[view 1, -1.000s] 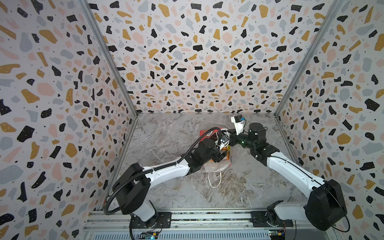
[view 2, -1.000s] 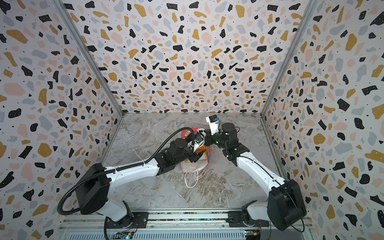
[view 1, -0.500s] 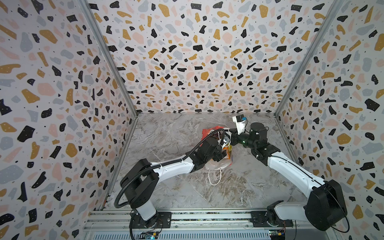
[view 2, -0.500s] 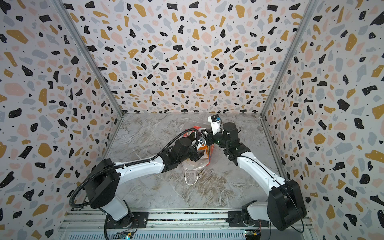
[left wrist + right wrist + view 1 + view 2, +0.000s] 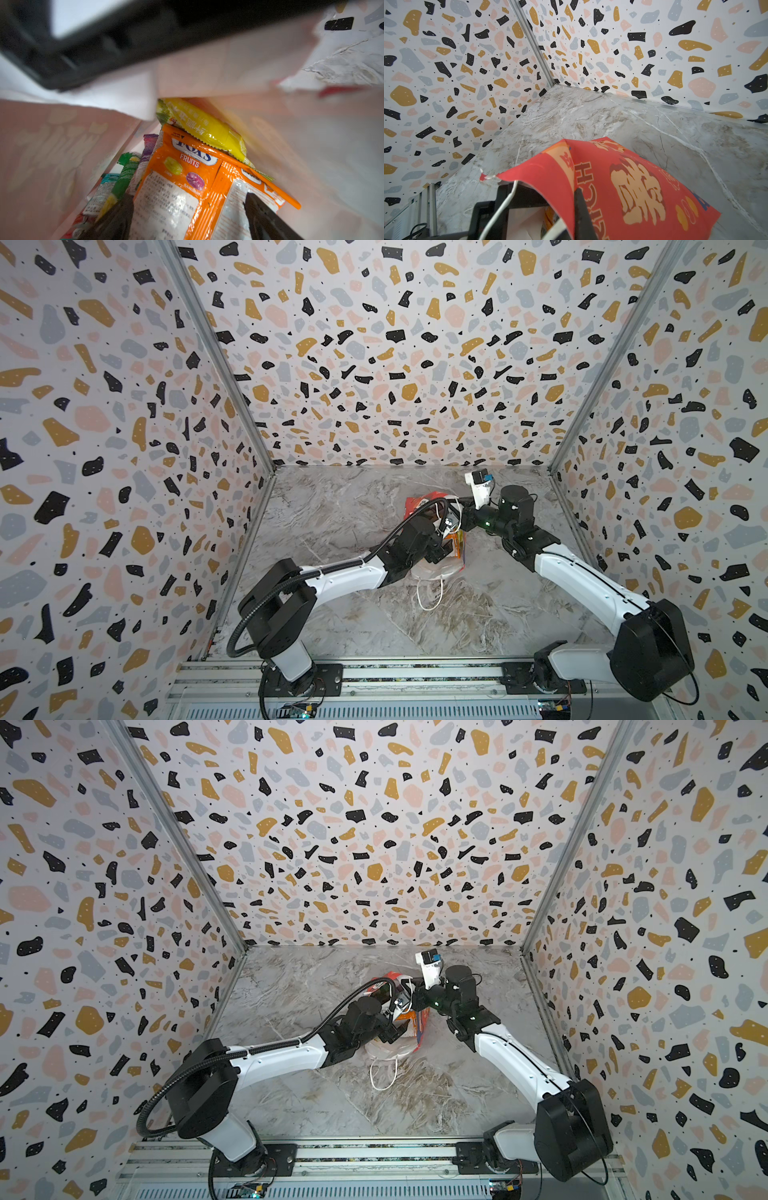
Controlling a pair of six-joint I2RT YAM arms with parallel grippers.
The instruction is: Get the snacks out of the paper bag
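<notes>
The red paper bag (image 5: 419, 504) (image 5: 384, 979) lies tipped near the middle of the marble floor, its mouth facing the left arm. My left gripper (image 5: 187, 199) is inside it and open, its dark fingers (image 5: 264, 218) spread across the orange FOX'S packet (image 5: 187, 180). A yellow packet (image 5: 199, 124) rests on the orange one. Green (image 5: 126, 172), purple (image 5: 148, 145) and teal (image 5: 106, 182) snacks are stacked beside it. My right gripper (image 5: 574, 193) (image 5: 455, 516) is shut on the bag's red wall (image 5: 633, 180) at the rim and holds it up.
A white cord handle (image 5: 430, 593) (image 5: 384, 1073) trails from the bag onto the floor toward the front. Terrazzo-patterned walls enclose the marble floor (image 5: 332, 510) on three sides, and a metal rail (image 5: 415, 676) carries both arm bases at the front.
The left arm has stretched forward and its gripper has gone deeper into the bag's mouth. The right gripper has kept its hold on the bag, almost still.
</notes>
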